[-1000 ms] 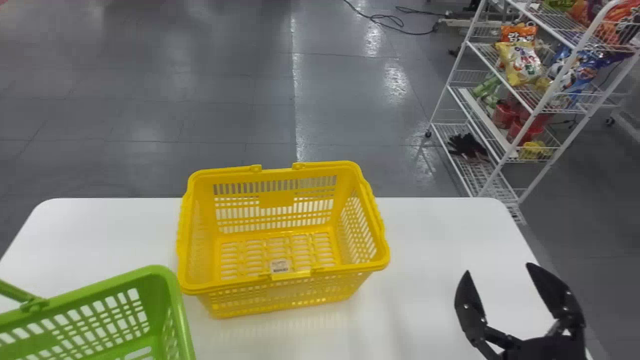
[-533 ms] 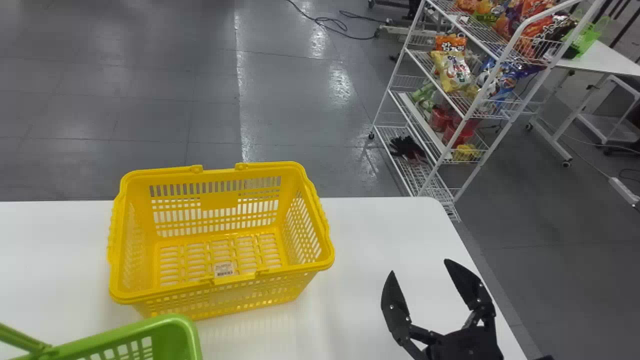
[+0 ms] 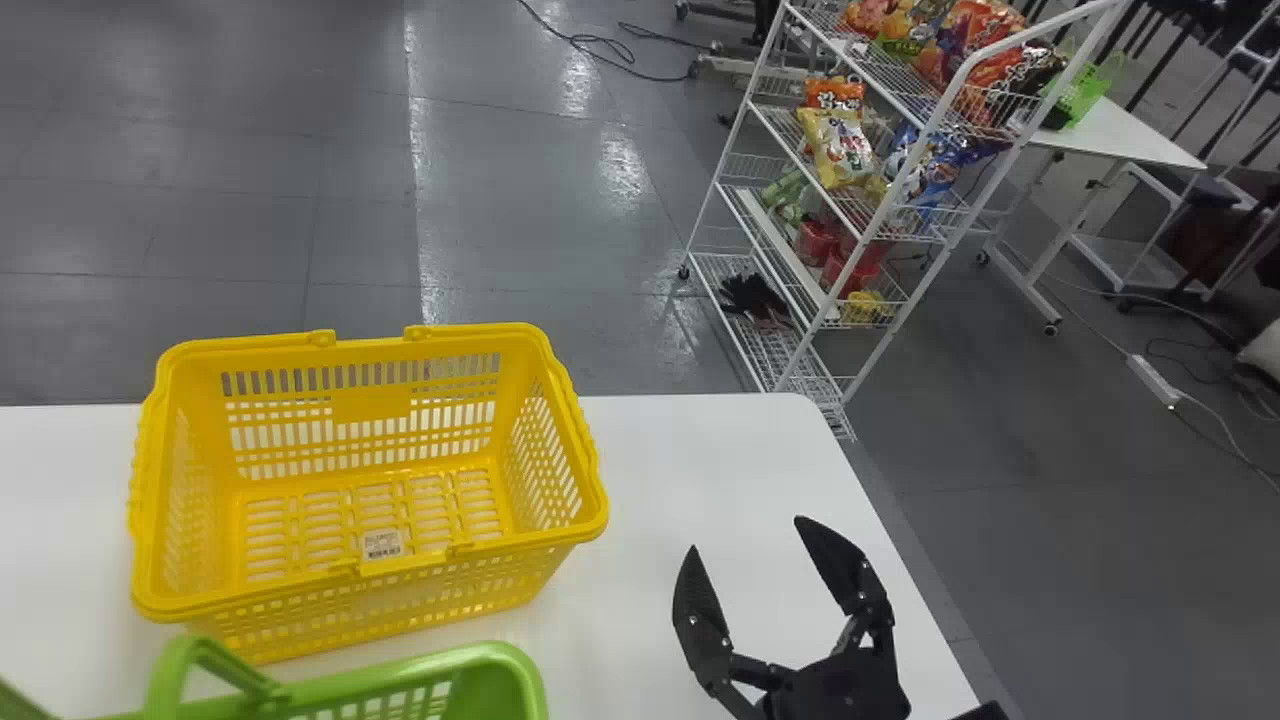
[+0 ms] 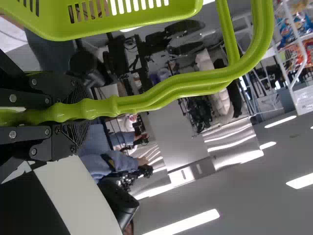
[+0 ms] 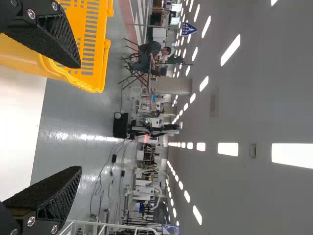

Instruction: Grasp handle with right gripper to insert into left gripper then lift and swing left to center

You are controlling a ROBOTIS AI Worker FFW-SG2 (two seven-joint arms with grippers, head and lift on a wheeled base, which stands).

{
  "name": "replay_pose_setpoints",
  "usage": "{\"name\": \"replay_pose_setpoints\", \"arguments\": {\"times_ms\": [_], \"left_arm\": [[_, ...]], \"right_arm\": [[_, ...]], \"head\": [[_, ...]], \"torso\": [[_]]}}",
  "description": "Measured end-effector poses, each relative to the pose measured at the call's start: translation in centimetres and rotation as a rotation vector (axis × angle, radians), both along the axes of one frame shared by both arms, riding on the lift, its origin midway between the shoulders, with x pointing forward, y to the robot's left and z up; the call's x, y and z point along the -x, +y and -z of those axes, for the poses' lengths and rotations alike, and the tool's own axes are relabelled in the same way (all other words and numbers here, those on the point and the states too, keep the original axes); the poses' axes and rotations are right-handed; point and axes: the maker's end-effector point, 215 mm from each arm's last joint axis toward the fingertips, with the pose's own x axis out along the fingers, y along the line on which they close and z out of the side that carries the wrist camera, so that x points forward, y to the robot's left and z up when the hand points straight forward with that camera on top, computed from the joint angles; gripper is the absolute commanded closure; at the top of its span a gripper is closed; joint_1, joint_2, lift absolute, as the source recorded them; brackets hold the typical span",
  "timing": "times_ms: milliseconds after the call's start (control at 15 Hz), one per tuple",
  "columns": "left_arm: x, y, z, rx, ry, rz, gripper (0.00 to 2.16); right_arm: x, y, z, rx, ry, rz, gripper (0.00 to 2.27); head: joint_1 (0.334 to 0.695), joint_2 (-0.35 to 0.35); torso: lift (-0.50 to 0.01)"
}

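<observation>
My right gripper (image 3: 748,535) stands open over the white table (image 3: 710,460), right of the yellow basket (image 3: 365,500); nothing is between its fingers. In the right wrist view, the right gripper (image 5: 78,117) is spread wide, with part of the yellow basket (image 5: 90,49) beyond one finger. The green basket (image 3: 400,690) is at the bottom left of the head view, nearer than the yellow one. In the left wrist view, my left gripper (image 4: 73,112) is shut on the green handle (image 4: 171,90), beside the green basket's wall (image 4: 122,24).
The yellow basket, which looks empty, takes up the table's left and middle part. Beyond the table's far right corner stands a white wire rack (image 3: 900,215) with snack bags. Another white table (image 3: 1150,140) stands farther back on the right.
The head view has turned right, so the yellow basket and rack appear farther left. Relative to the yellow basket, the green basket has shifted right and nearer; my open right gripper is somewhat closer to the yellow basket.
</observation>
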Motion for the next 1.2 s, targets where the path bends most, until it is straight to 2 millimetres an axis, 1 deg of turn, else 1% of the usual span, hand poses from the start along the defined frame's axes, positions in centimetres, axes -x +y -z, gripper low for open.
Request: {"name": "replay_pose_setpoints", "arguments": {"times_ms": [267,400,600,1200], "left_arm": [[-0.4,-3.1,1.2,0.002,-0.014,0.064,2.05],[-0.6,-4.0,1.6,0.002,-0.018,0.08,2.05],[-1.0,-4.4,1.8,-0.003,-0.024,0.085,2.05],[-1.5,-4.4,2.1,-0.018,-0.034,0.078,2.05]], "right_arm": [[0.2,0.0,-0.1,0.001,-0.006,-0.001,0.06],[0.3,0.0,-0.2,0.0,-0.008,-0.001,0.06],[0.4,0.1,-0.2,-0.001,-0.008,-0.001,0.06],[0.5,0.1,-0.4,-0.005,-0.013,0.0,0.06]], "head": [[0.695,-0.35],[0.695,-0.35],[0.695,-0.35],[0.695,-0.35]], "torso": [[-0.093],[-0.093],[-0.093],[-0.093]]}}
